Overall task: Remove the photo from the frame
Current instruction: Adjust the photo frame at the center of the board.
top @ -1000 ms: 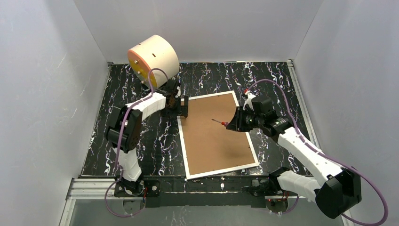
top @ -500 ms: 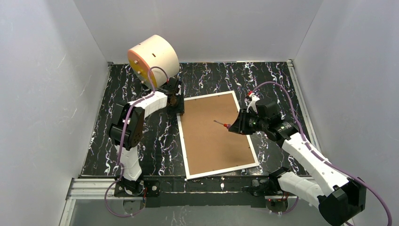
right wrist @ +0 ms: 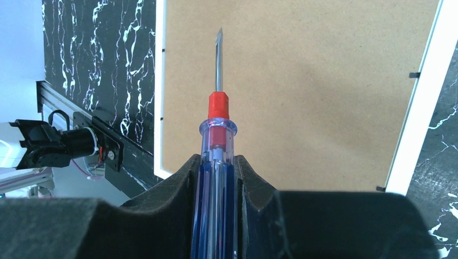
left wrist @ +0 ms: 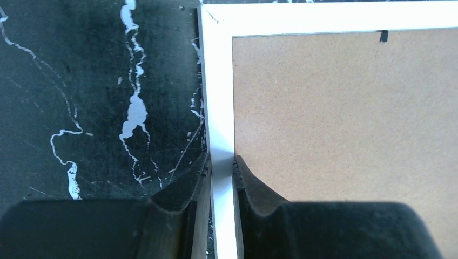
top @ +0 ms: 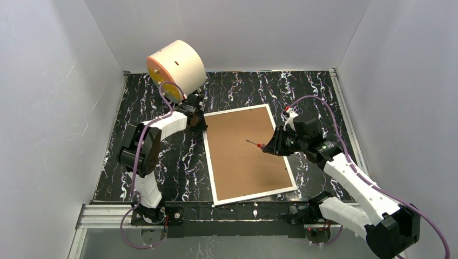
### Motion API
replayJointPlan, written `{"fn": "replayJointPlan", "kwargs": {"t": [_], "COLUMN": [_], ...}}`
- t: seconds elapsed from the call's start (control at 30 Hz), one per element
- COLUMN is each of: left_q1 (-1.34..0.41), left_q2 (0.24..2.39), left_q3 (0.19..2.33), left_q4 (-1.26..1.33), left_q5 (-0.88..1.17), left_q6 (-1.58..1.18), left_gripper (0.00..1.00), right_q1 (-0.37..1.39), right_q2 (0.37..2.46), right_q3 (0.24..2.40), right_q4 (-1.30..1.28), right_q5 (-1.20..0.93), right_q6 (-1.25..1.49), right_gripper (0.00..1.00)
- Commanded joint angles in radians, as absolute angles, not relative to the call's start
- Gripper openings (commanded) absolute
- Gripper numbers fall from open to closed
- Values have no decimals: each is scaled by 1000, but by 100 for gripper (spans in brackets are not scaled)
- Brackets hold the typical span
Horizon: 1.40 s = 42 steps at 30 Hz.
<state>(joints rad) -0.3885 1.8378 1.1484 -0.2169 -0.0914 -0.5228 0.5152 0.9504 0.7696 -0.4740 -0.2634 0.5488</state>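
Left gripper [top: 199, 123] had slid to the upper-left edge of the frame [top: 210, 162] and closed on it. Top view: frame lay face down at centre, brown backing board [top: 246, 156] still fitted, photo hidden, so removal not started. Left wrist view: black pads pinched the thin, smooth white rail. Right wrist view: right gripper [right wrist: 216, 162] clamped a clear blue screwdriver [right wrist: 217, 116], red collar, steel tip, over the matte board.

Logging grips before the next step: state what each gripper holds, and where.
Left gripper pinches the frame by its white side rail, near the far corner. Right gripper holds a screwdriver by its blue handle.
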Motion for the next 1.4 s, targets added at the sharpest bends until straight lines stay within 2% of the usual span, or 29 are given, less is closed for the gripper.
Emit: {"fn": "replayJointPlan", "kwargs": {"t": [0.0,0.13,0.27,0.5,0.73,1.1,1.37], "left_q1": [-306,-264,-248,-248,-248,-248,-248], "left_q2": [1848,1777,1695,1576,1518,1482,1477], "left_q3": [1021,937,866,781,768,735,733], "left_q4": [-307,-281,-250,-239,-245,-230,-227], "left_q5": [-230,-251,-235,-260,-259,-250,-246], "left_q6": [-597,-697,-778,-868,-902,-904,-892], "left_gripper": [0,0,0,0,0,0,0], "right_q1": [512,512,512,512,512,513,514], "right_q2": [934,959,965,940,898,916,951], "right_q3": [779,826,896,1004,981,974,882], "right_q4": [-477,-565,-696,-1077,-1301,-1348,-1265], "right_q5": [-255,-226,-283,-356,-351,-199,-155], "right_q6": [561,551,513,448,433,520,604], "right_gripper": [1,1,1,1,1,1,1]}}
